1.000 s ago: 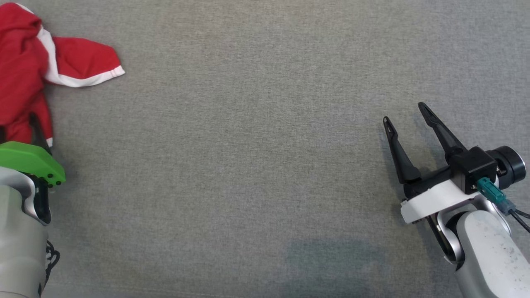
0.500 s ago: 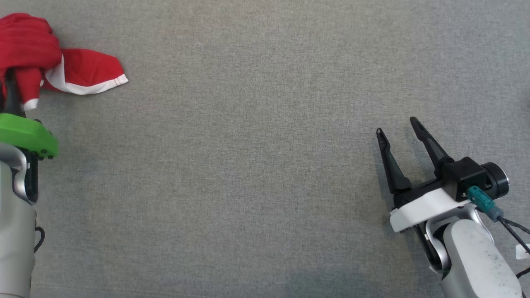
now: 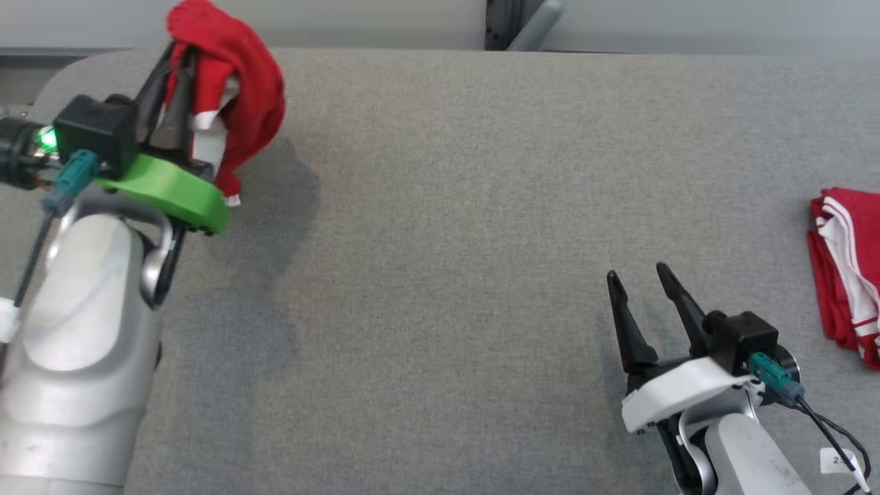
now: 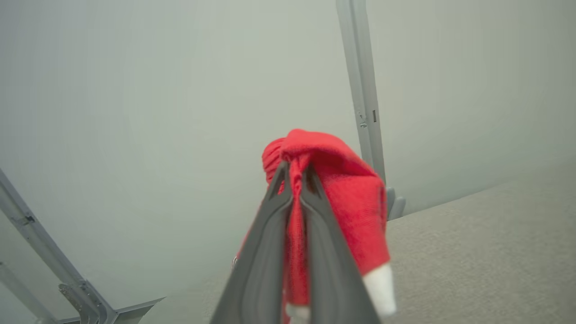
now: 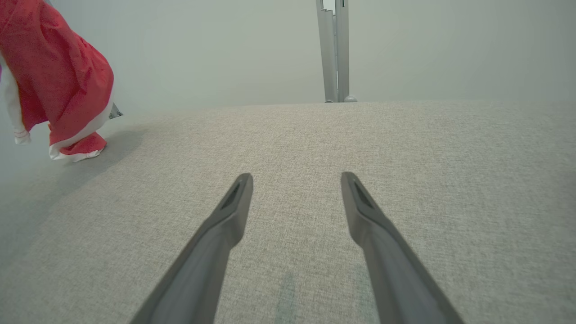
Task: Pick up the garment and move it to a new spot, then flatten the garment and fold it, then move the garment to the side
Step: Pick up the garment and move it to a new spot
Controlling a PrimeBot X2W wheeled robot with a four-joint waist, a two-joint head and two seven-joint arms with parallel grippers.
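Already done: the garment (image 3: 240, 89) was gripped and raised above the far left corner of the surface (image 3: 440, 240).
Left pincer (image 4: 294, 173): was clamped on the garment.
Right pincer (image 3: 638, 271): was held open, empty.
Judged remaining: placing, flattening, folding, moving aside.

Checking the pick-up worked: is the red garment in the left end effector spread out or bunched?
Bunched: the red garment hangs in a crumpled clump from the shut left end effector.

The left claw (image 4: 294, 180) pinches the red garment (image 4: 346, 198).
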